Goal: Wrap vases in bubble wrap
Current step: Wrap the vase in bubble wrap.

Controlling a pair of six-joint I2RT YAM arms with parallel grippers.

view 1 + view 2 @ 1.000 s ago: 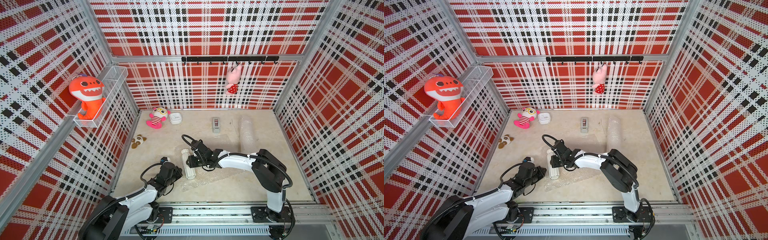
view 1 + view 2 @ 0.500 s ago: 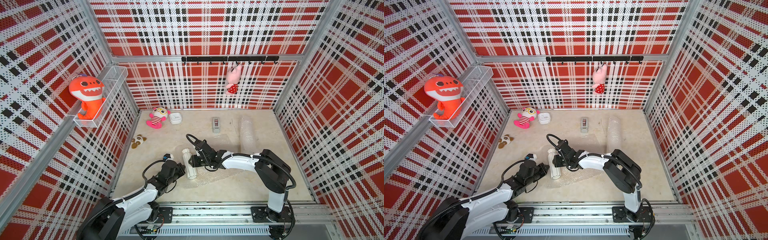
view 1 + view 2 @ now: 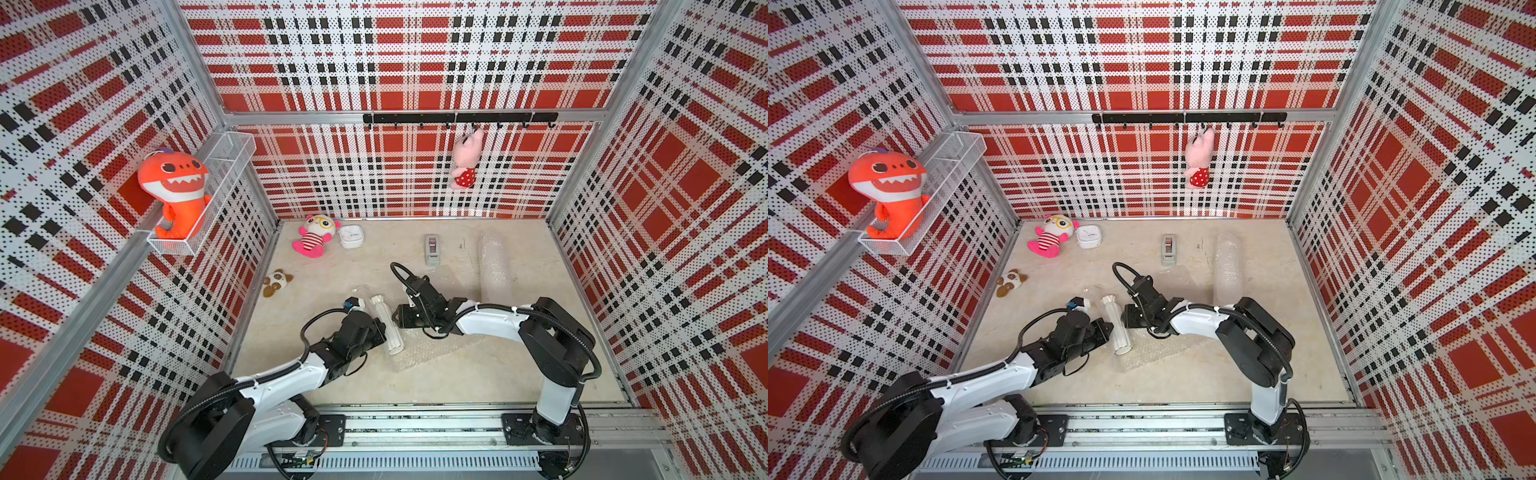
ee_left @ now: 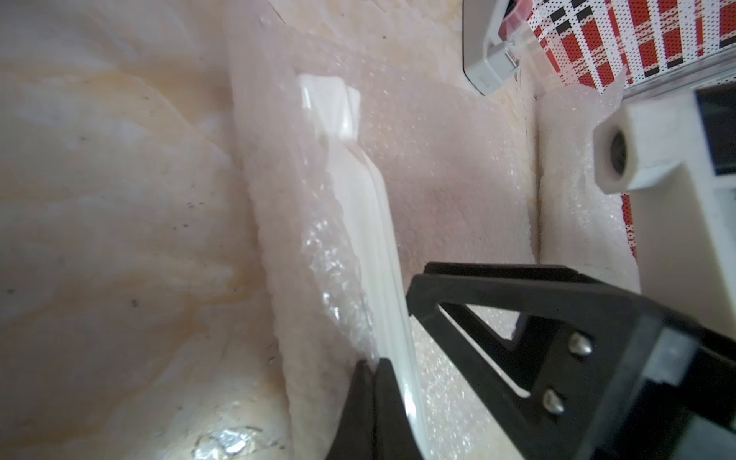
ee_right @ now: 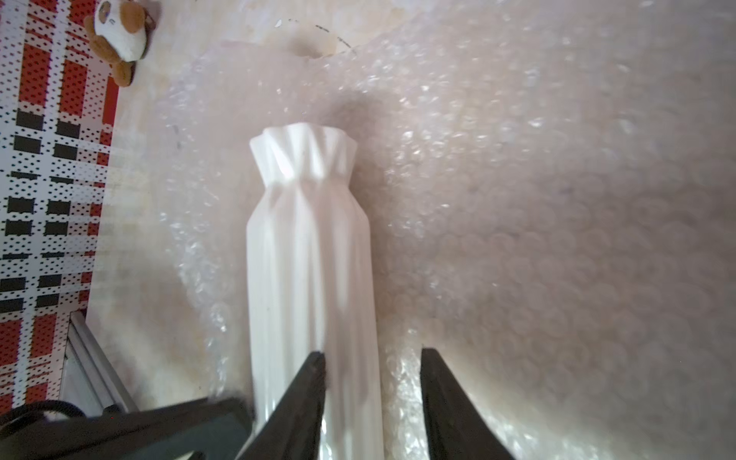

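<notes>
The clutter sits toward the back of the surface (image 3: pixel 457 386). A pink doll (image 3: pixel 313 239) touches a small white box (image 3: pixel 352 237), and near them are a grey tape dispenser (image 3: pixel 432 249) and a roll (image 3: pixel 492 266) of bubble plastic; I can't tell what is inside it. A panda toy (image 3: pixel 276 283) lies near the left wall. All are well apart from the vase (image 5: pixel 310 259).

The vase lies on its side mid-surface on the wrap (image 5: pixel 517 199), rim toward the back wall. The two hands crowd its middle. The left hand (image 4: pixel 374 366) is closed, pinching the wrap's crumpled edge up against the vase's side. On the other side, the right hand (image 5: pixel 371 352) is open, with one finger (image 5: pixel 306 398) over the vase's body and the other over the wrap beside it.

The vase is glossy white and ribbed lengthwise, narrowing at the neck and flaring to a scalloped rim. The wrap is clear, pebbled with small glinting bubbles. The surface is beige and marbled.
</notes>
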